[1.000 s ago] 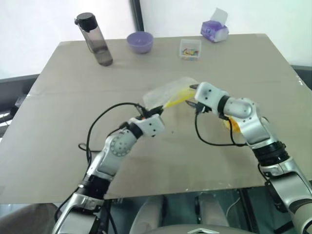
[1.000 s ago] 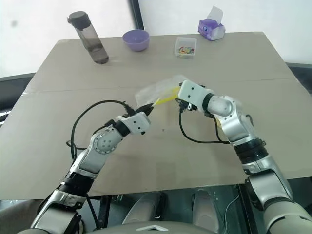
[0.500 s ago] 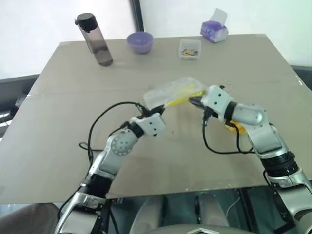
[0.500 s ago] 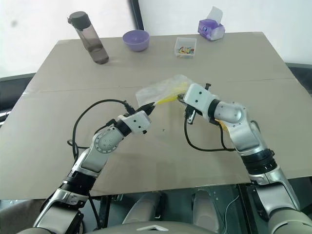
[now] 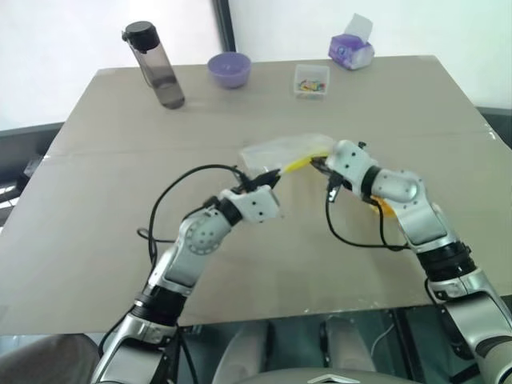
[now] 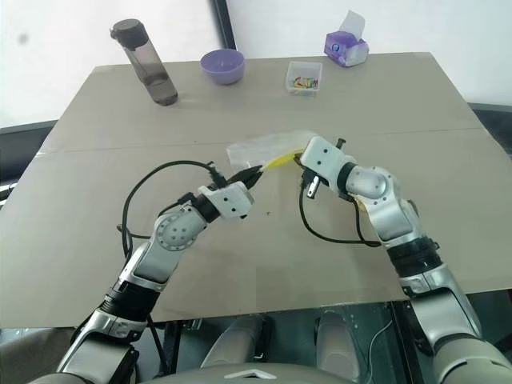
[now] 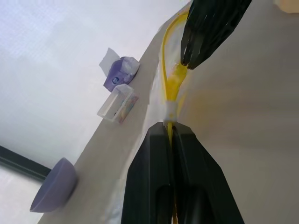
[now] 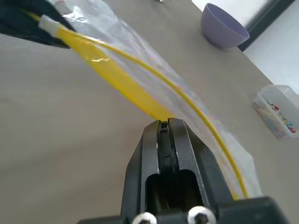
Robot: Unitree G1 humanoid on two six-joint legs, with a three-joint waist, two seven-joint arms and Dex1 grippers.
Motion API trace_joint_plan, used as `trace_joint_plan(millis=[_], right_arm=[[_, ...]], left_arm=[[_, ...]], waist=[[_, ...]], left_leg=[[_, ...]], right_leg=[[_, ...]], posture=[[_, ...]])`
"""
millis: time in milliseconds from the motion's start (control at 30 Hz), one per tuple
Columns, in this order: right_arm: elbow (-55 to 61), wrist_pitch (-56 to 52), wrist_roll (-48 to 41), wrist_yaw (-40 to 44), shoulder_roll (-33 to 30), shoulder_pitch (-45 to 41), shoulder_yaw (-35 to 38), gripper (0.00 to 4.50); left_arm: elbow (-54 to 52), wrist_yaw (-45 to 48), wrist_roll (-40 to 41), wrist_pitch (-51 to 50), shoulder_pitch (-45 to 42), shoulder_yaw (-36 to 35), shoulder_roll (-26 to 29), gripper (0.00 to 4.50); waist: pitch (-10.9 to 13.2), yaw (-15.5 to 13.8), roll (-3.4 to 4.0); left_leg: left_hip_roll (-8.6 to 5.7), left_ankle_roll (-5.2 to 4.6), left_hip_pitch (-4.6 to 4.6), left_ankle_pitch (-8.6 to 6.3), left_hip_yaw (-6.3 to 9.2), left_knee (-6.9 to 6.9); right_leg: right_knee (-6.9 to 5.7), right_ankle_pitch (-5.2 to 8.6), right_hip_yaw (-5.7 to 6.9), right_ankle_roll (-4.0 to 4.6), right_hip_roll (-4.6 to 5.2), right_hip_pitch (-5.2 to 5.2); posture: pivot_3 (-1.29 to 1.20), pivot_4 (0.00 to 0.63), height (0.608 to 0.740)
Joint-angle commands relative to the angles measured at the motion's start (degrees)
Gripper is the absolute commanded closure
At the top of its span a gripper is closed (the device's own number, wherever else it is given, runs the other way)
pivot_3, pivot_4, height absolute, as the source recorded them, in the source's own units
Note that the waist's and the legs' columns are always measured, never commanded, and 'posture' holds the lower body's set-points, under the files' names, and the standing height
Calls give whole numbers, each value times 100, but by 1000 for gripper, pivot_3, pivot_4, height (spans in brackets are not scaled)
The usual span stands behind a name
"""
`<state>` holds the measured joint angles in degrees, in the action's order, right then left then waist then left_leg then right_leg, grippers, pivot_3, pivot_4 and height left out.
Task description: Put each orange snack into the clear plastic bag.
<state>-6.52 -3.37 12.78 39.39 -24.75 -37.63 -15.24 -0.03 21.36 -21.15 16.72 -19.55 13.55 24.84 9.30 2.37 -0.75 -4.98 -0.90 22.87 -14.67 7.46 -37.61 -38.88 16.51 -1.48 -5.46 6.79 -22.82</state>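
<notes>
Clear plastic bag (image 5: 282,152): 1, pinched by 2 closed grippers, left (image 7: 171,127) and right (image 8: 164,122); 1 orange snack (image 5: 382,206) behind the right arm.

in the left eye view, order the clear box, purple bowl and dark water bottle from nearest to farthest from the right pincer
Measured from the right pincer, which is shut on the clear plastic bag:
1. Clear box, toward the table's far edge, nearly straight beyond the pincer.
2. Purple bowl, far edge, further to the left.
3. Dark water bottle, far left corner.
</notes>
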Motion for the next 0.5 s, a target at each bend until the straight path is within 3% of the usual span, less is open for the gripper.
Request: trace_joint_plan(millis=[33,500], right_arm=[[-186,216,76,-91,86,-294,-64,4478],[454,-356,-384,344,-89,-311,168,4478]], left_arm=[[-261,83,-27,182,31,85,59,4500],[105,54,-332,296,-66,157,134,4500]], waist=[[0,-1,0],[0,3,0]], left_leg=[[0,0,0,0,0,0],[0,0,0,0,1,0]], right_leg=[[0,0,0,0,0,0],[0,0,1,0,-1,0]], posture=[[0,150,740],[0,150,740]])
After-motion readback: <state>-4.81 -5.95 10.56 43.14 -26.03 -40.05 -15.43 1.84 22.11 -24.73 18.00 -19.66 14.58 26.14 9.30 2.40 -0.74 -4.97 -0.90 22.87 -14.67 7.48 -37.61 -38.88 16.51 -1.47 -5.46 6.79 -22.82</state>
